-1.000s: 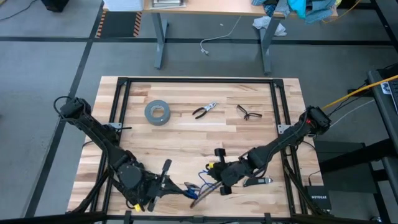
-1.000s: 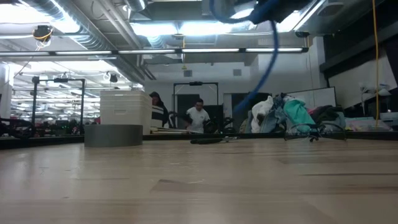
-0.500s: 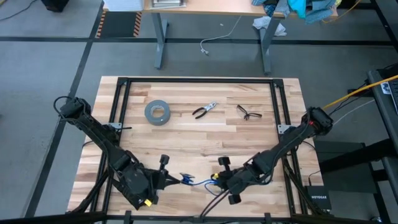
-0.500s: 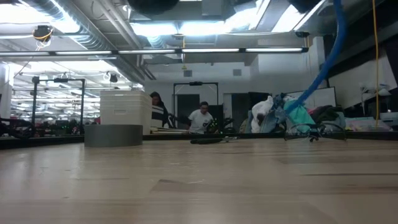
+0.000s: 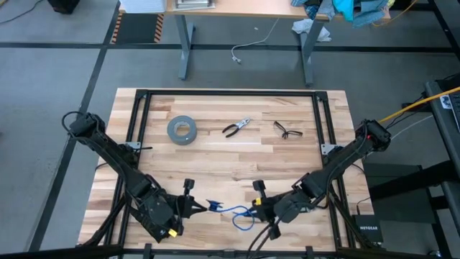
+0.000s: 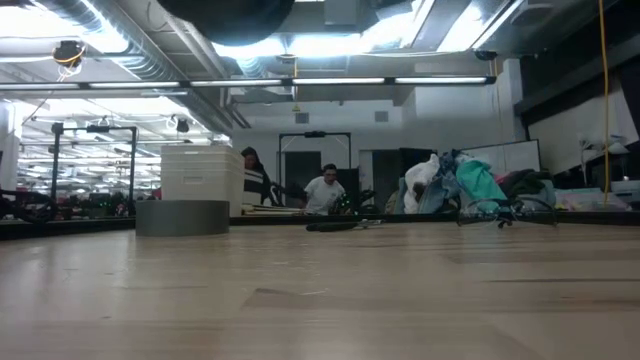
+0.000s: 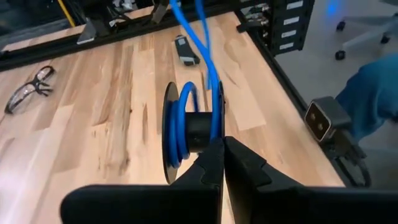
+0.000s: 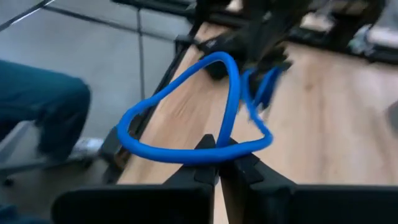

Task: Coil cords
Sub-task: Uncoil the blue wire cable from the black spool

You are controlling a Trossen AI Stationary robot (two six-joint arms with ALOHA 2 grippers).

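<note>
The left tool (image 5: 195, 206) sits near the front edge of the worktop (image 5: 215, 155), its fingers pressed together on a small black spool (image 7: 189, 132) with blue cord (image 7: 180, 127) wound around its core. The right tool (image 5: 257, 212) faces it from close by, pinching a loose blue loop of the same cord between closed fingers (image 8: 211, 163). The cord (image 5: 233, 213) runs between the two tools, well above the front middle of the worktop, with a slack loop drooping toward the front edge. The stretch between the tools lies mainly left to right across the worktop; in the left wrist view the spool stands on edge, its axle roughly level. To wind well, the right tool should probably keep light tension and feed the cord between the spool's two discs, so turns lie side by side and do not slip over a rim. Farther back lie a grey tape roll (image 5: 182, 129), pliers (image 5: 236, 127) and glasses (image 5: 287, 130).
</note>
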